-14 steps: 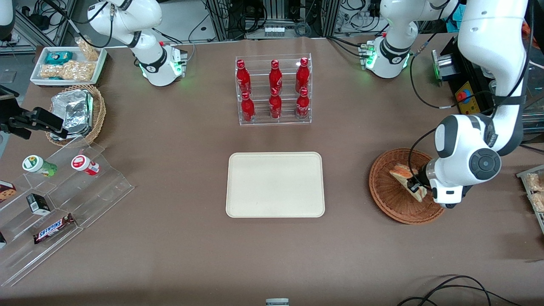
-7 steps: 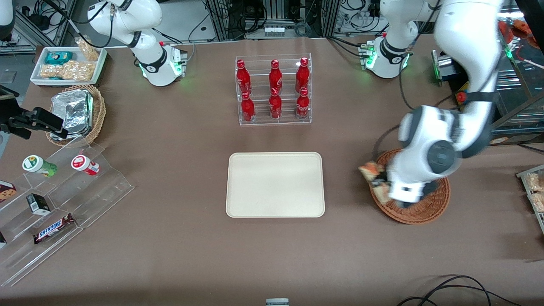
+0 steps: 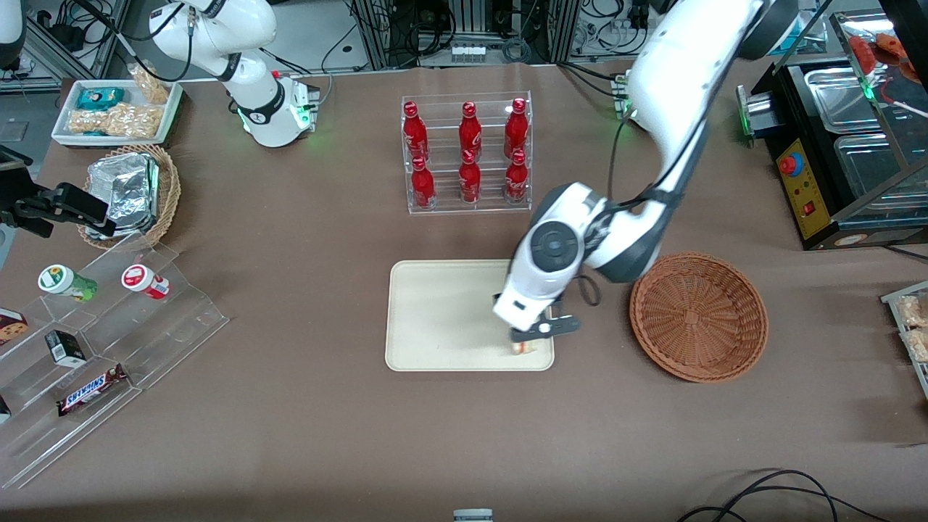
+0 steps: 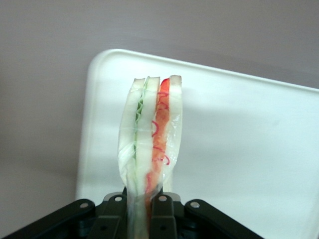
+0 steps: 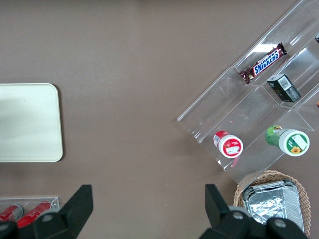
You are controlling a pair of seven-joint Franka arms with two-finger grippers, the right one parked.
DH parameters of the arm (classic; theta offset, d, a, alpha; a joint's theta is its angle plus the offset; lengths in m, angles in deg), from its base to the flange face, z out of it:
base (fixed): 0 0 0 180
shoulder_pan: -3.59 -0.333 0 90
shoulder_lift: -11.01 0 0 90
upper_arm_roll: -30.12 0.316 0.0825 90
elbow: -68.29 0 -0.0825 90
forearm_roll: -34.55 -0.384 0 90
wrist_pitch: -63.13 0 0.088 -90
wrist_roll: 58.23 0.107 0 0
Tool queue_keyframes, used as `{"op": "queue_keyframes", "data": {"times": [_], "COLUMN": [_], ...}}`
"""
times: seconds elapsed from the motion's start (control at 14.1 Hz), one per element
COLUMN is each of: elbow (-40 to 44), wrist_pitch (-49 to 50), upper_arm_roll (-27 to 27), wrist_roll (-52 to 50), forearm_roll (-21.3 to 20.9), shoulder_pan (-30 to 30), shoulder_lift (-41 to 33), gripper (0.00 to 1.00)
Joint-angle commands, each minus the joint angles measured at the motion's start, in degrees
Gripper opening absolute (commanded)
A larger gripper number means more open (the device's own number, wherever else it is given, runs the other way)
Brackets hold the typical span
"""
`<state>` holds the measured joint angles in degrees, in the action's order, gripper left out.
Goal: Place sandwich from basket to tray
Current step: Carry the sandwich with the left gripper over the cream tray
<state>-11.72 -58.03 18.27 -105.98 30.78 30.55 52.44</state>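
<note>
**Student:** Where is the gripper (image 3: 523, 341), and what state are its fingers (image 4: 162, 219) in?

**Instructor:** In the front view the gripper hangs over the tray (image 3: 435, 319), above the tray corner that is nearest the front camera and nearest the basket (image 3: 698, 316). The wrist view shows the two black fingers clamped on the base of the sandwich (image 4: 149, 149), one on each side of it.

**Student:** How is the sandwich held?

**Instructor:** On edge. Its layers run lengthwise away from the fingers: pale bread on the outside, a green strip along one seam, red filling along the other. A clear wrapping covers it. In the front view only a small part of the sandwich (image 3: 523, 349) shows below the gripper, just inside the tray's rim. Whether it touches the tray surface cannot be told.

**Student:** And the basket?

**Instructor:** The reddish-brown wicker basket stands on the brown worktop (image 3: 290, 435) beside the tray, toward the working arm's end, with nothing in it.

**Student:** What else appears?

**Instructor:** A clear rack of red bottles (image 3: 467, 154) stands farther from the front camera than the tray. Toward the parked arm's end lie a tan basket of foil packets (image 3: 130, 192) and a clear stepped stand (image 3: 101, 348) with snacks.
</note>
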Motion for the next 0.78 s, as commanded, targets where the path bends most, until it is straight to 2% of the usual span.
{"op": "queue_keyframes", "data": {"times": [0.0,0.28,0.42,0.57,0.64,0.71], "elbow": [11.18,11.81,11.29,11.11,10.33,9.54], "wrist_pitch": [0.83,0.22,0.13,0.13,0.04,-1.18], "upper_arm_roll": [0.69,0.87,0.52,0.52,0.52,0.52], "wrist_roll": [-2.86,-2.35,-2.17,-2.25,-2.34,-2.34], "forearm_roll": [-1.33,-1.77,-4.66,-4.76,-4.94,-4.85], "shoulder_pan": [3.97,7.58,7.76,8.37,8.37,8.37], "shoulder_lift": [7.78,9.2,9.03,8.94,9.11,9.37], "gripper": [0.06,0.06,0.06,0.07,0.09,0.17]}}
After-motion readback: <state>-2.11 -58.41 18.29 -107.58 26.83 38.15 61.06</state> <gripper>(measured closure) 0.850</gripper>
